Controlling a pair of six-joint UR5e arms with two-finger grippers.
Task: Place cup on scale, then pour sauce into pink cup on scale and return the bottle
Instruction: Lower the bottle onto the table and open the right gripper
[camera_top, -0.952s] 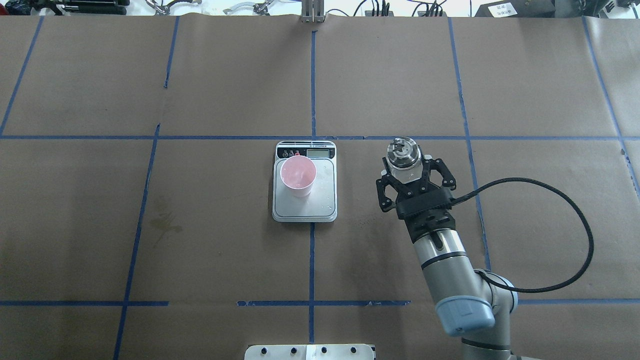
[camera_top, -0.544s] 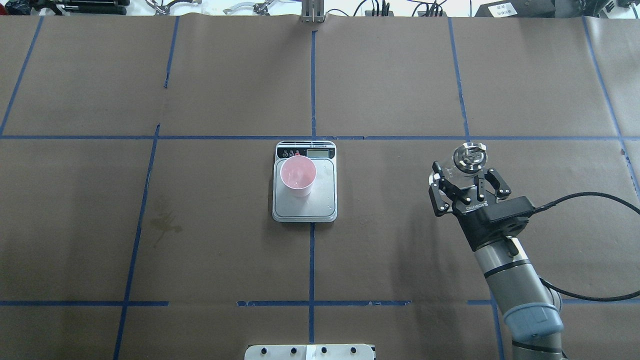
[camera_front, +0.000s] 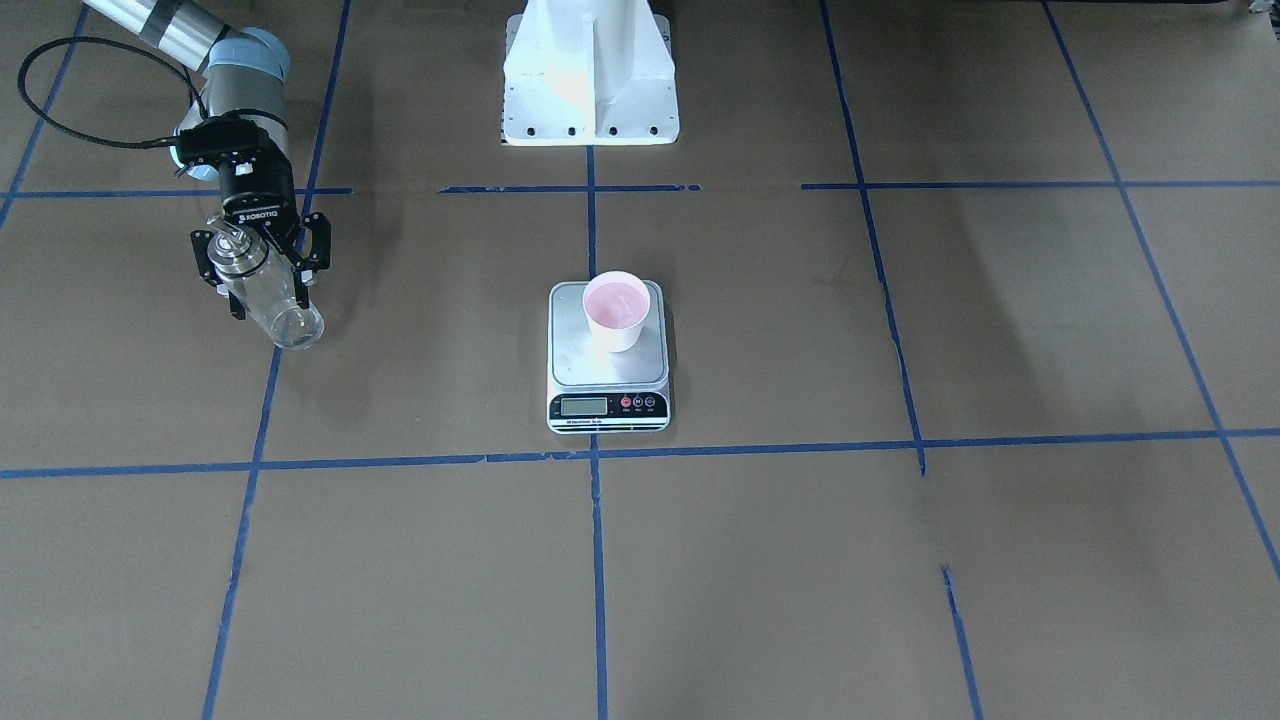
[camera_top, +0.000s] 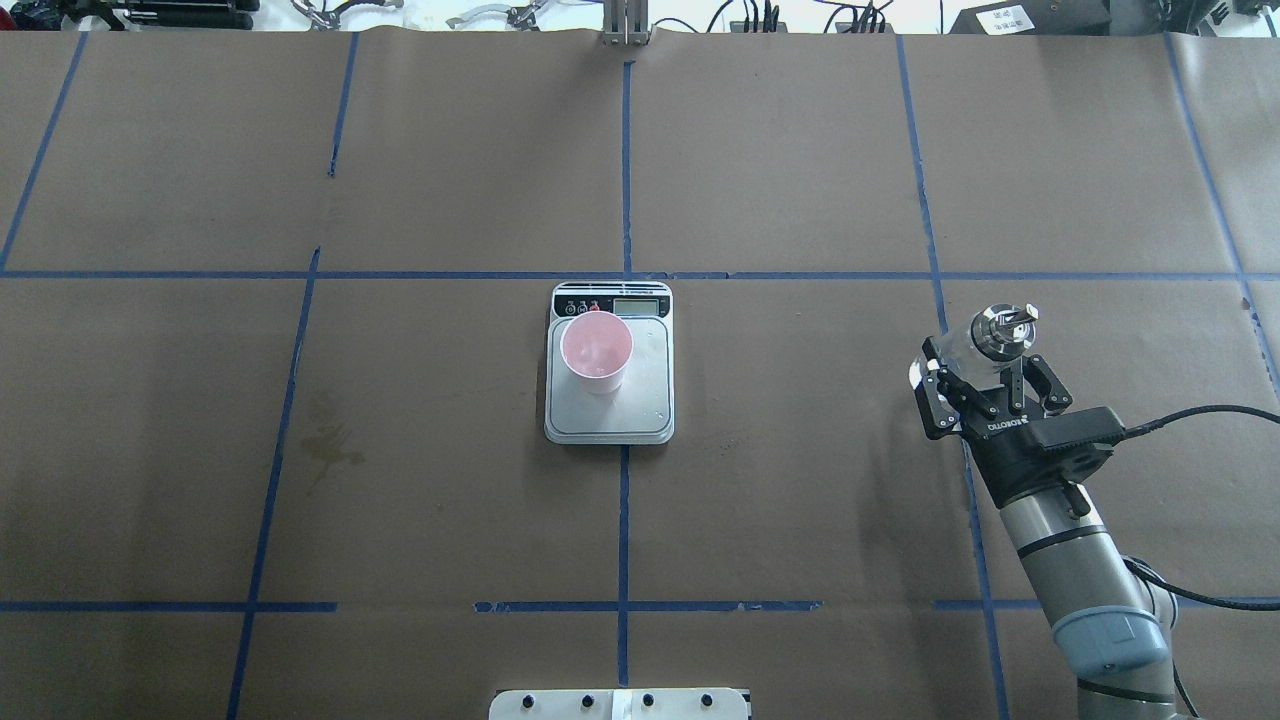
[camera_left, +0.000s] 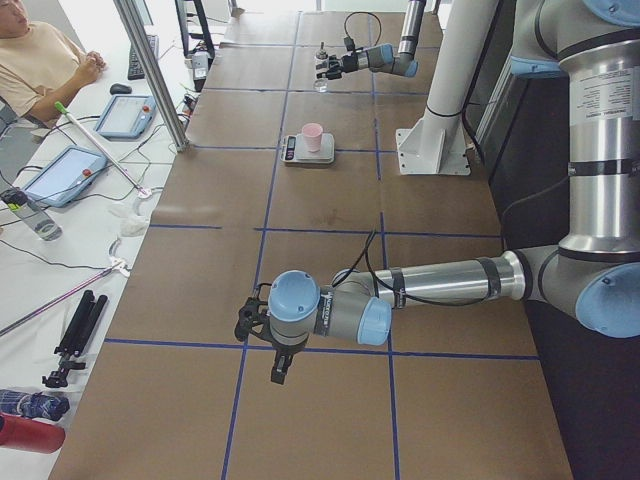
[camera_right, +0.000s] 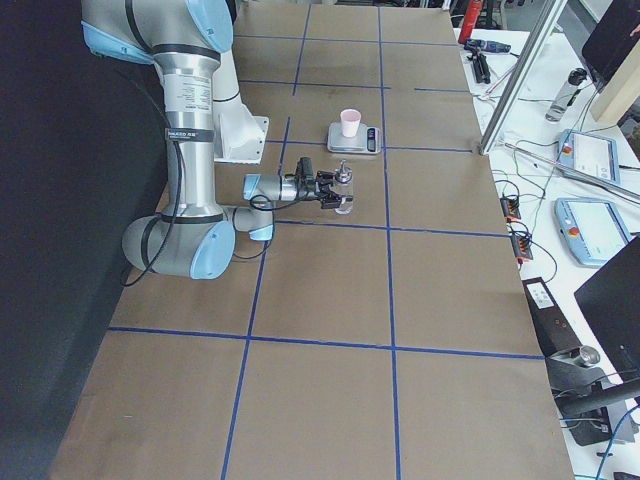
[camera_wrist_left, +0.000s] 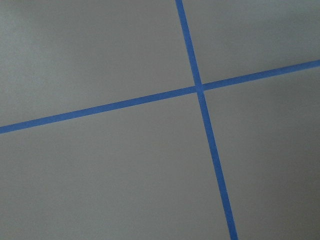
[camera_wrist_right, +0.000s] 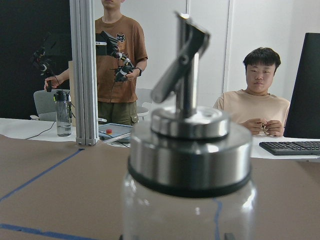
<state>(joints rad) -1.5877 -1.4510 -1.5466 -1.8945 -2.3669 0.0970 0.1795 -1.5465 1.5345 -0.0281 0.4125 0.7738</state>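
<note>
Brown paper (camera_top: 450, 150) gridded with blue tape (camera_top: 626, 170) lies beside a cluttered white desk (camera_left: 30, 290).

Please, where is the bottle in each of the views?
Front-facing: bottle upper left.
Overhead: bottle right of middle.
Exterior left: bottle far, top centre.
Exterior right: bottle near centre.
Left wrist: not in it.
Right wrist: bottle fills centre.
Shared landmark: the scale.
</note>
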